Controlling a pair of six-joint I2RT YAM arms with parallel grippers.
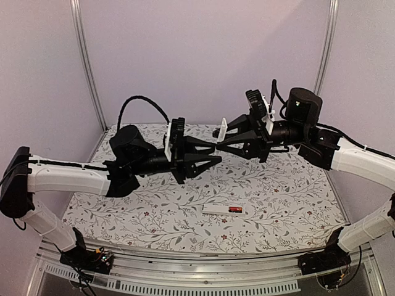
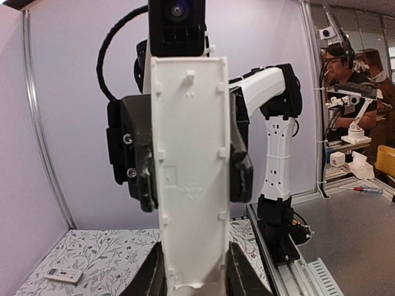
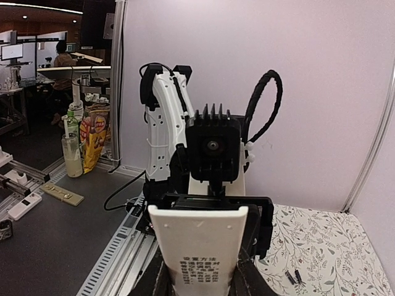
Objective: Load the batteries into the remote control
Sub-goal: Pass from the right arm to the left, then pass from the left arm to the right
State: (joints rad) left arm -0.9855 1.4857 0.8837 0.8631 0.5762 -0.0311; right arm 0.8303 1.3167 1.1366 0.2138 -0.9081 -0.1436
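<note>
A floral-patterned cloth (image 1: 278,191) covers the desk up to its far edge, below a lilac wall (image 1: 203,55). A metal post (image 1: 86,68) rises at the far left corner. Off the desk, a clear bottle (image 3: 72,154) stands just beside a yellow snack bag (image 3: 94,139). A person in glasses (image 2: 335,61) sits farther off.

Both arms are raised over the table. The left arm (image 1: 68,176) reaches in from the left and the right arm (image 1: 361,160) from the right, so the wrists face each other at centre. The left gripper (image 2: 196,274) clamps a white panel (image 2: 188,172) (its ribbed side faces that wrist), and the right gripper (image 3: 197,277) presses both fingers against the panel's side edges.
</note>
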